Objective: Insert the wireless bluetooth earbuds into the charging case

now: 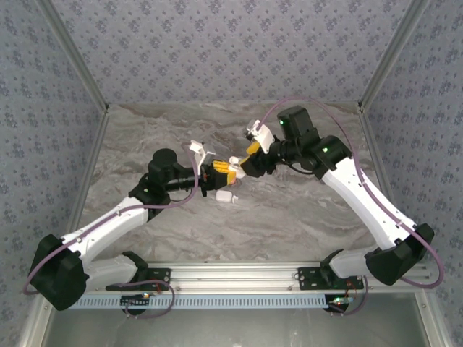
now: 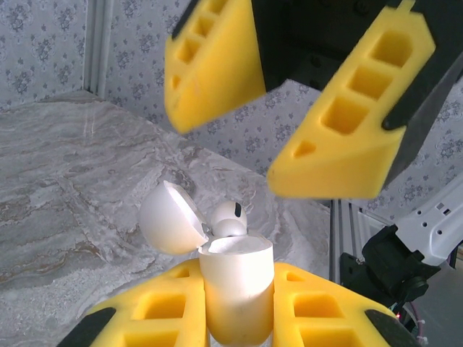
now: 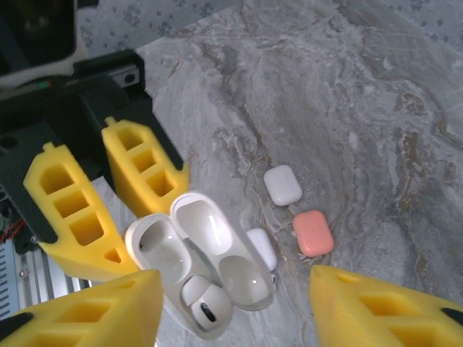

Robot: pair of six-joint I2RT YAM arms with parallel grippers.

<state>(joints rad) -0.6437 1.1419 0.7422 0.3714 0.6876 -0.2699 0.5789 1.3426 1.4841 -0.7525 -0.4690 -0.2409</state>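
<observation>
"Where's the bud (image 2: 230, 217)?"

"Sitting in the mouth of the case (image 3: 210, 253), head proud of the rim; the left gripper (image 2: 236, 289) has the case clamped by its body, lid (image 2: 170, 220) hinged open to one side."

"And the right gripper (image 3: 235, 278)?"

"Spread wide, nothing in it; it faces the open mouth, a finger on either side."

"So which way in?"

"Straight into the case's mouth, I'd say; the bud lies dead ahead of the right gripper, so that arm is the one to press; a sideways nudge might tip it out."
</observation>
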